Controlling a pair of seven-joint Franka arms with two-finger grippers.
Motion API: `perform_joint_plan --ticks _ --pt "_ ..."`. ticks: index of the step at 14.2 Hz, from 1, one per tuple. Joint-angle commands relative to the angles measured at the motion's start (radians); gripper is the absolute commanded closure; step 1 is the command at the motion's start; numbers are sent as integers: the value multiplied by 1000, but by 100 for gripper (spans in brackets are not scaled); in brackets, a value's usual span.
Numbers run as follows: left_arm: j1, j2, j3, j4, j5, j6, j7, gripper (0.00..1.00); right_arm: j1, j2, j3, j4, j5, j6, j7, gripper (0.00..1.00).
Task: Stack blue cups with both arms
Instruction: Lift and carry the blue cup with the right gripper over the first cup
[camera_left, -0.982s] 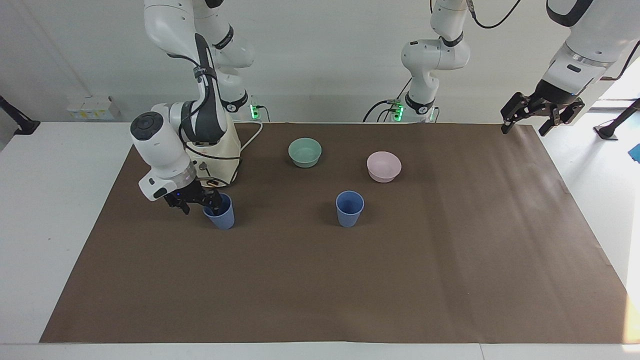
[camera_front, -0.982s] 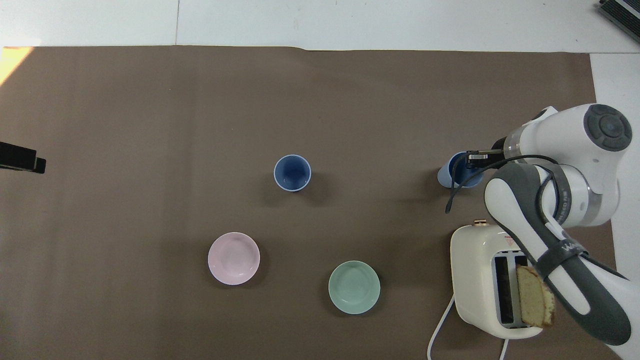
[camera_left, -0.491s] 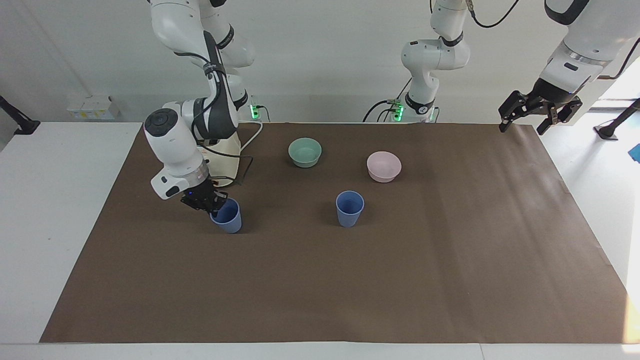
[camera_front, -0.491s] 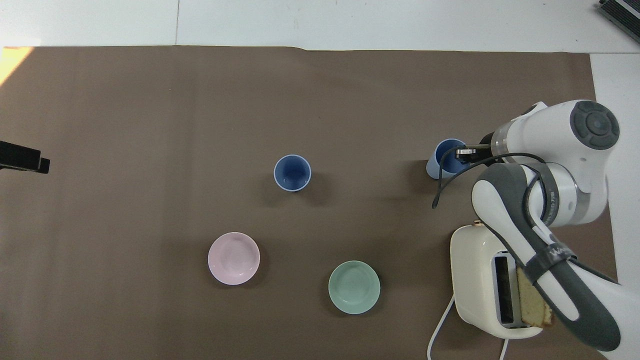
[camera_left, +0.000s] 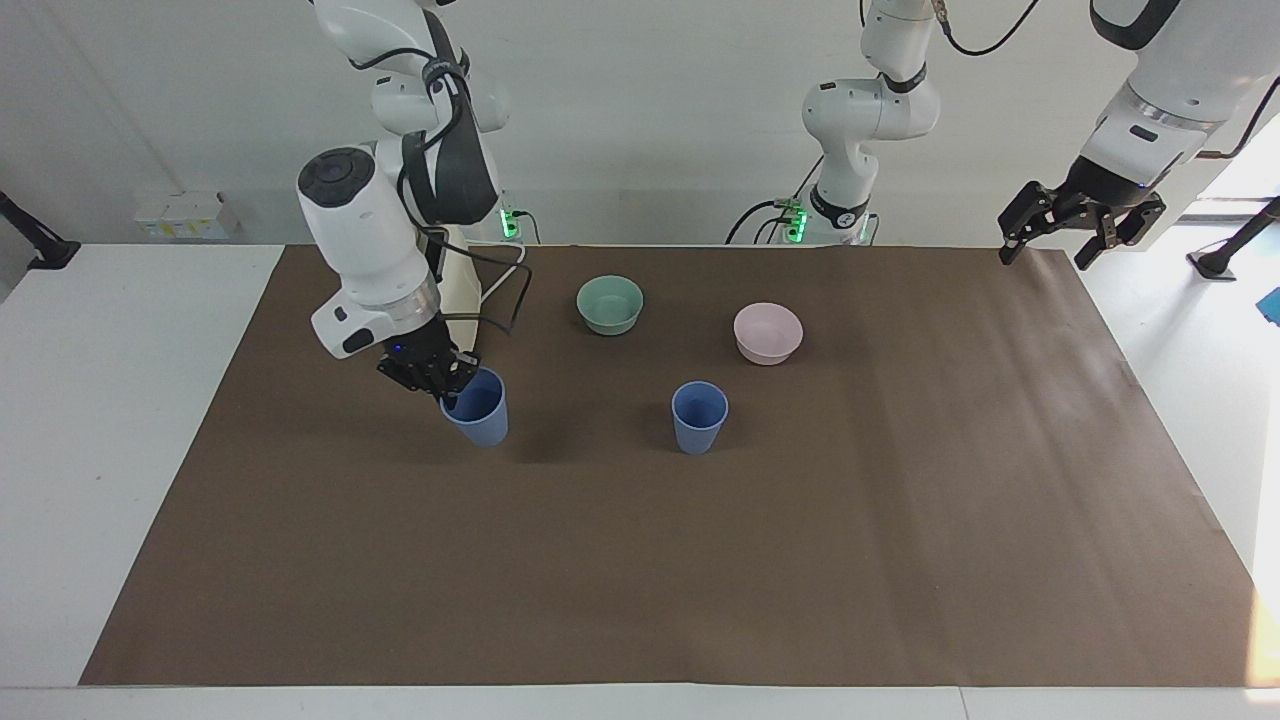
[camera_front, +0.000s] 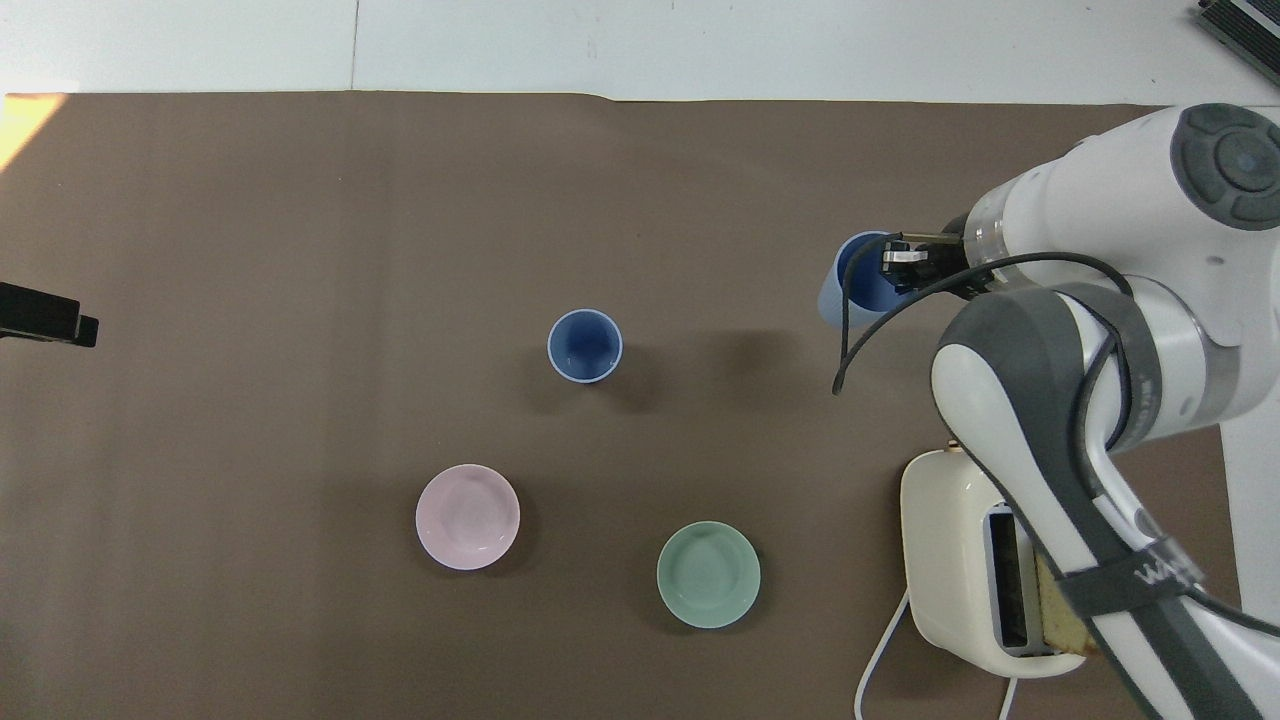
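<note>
Facing view: the right gripper (camera_left: 440, 380) is clamped on the rim of a blue cup (camera_left: 479, 408), a small matte tapered tumbler without a handle. The cup hangs tilted, lifted clear of the brown paper mat (camera_left: 640, 560), with its soft shadow on the mat beneath it, toward the right arm's end of the table. The second blue cup (camera_left: 699, 417) stands upright near the middle of the mat, well apart from the held one. Nearer to the robots sit a shallow teal-green bowl (camera_left: 610, 304) and a pink bowl (camera_left: 768, 333), both round and smooth. The left gripper (camera_left: 1082, 222) waits high over the mat's corner at the left arm's end, its black fingers spread apart and holding nothing.

Overhead view: the right gripper (camera_front: 905, 268) pinches the wall of the held blue cup (camera_front: 850, 280), one finger inside the mouth. The standing blue cup (camera_front: 585, 346) shows a round open mouth. A glossy cream toaster (camera_front: 965, 570) with a slice of bread in one slot sits under the white right arm (camera_front: 1100, 330). The pink bowl (camera_front: 468, 517) and teal-green bowl (camera_front: 708, 575) lie nearer to the robots than the cups.
</note>
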Motion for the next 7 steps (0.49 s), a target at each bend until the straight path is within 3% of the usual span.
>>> perform_joint_plan --ticks 1,7 --pt "10 -6 -7 9 18 -16 8 0 74 18 2 98 -26 -76 90 100" --pt "10 -6 -7 9 18 -16 8 0 246 56 -1 191 -41 -79 337 100"
